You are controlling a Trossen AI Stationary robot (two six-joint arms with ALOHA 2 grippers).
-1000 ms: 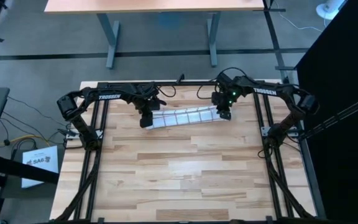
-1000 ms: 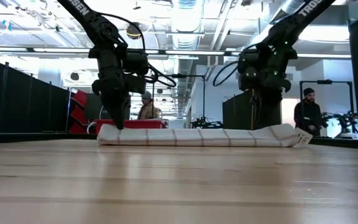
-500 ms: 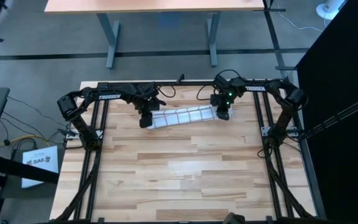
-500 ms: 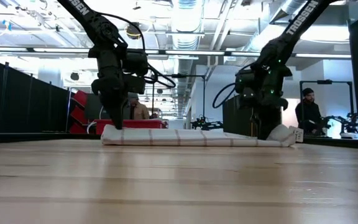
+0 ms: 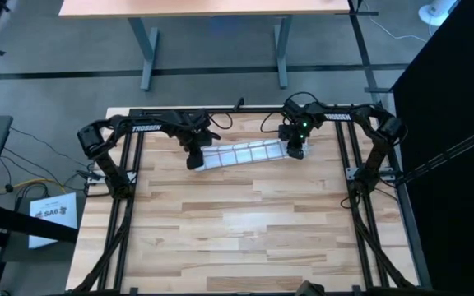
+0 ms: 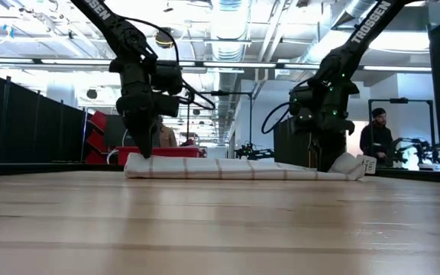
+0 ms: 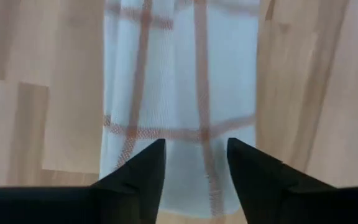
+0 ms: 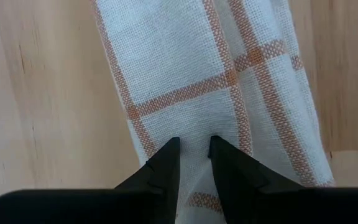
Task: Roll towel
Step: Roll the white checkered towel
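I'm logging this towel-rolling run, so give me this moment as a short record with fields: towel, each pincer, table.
towel: towel lies as a long narrow roll near the table's far edge, grid lines showing
left pincer: left pincer at the roll's left end, fingers apart over the cloth
right pincer: right pincer at the roll's right end, fingers apart over the cloth
table: wooden table

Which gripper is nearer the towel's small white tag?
Right. The right gripper is over the towel at the end where the tag sticks out; the left gripper is at the opposite end.
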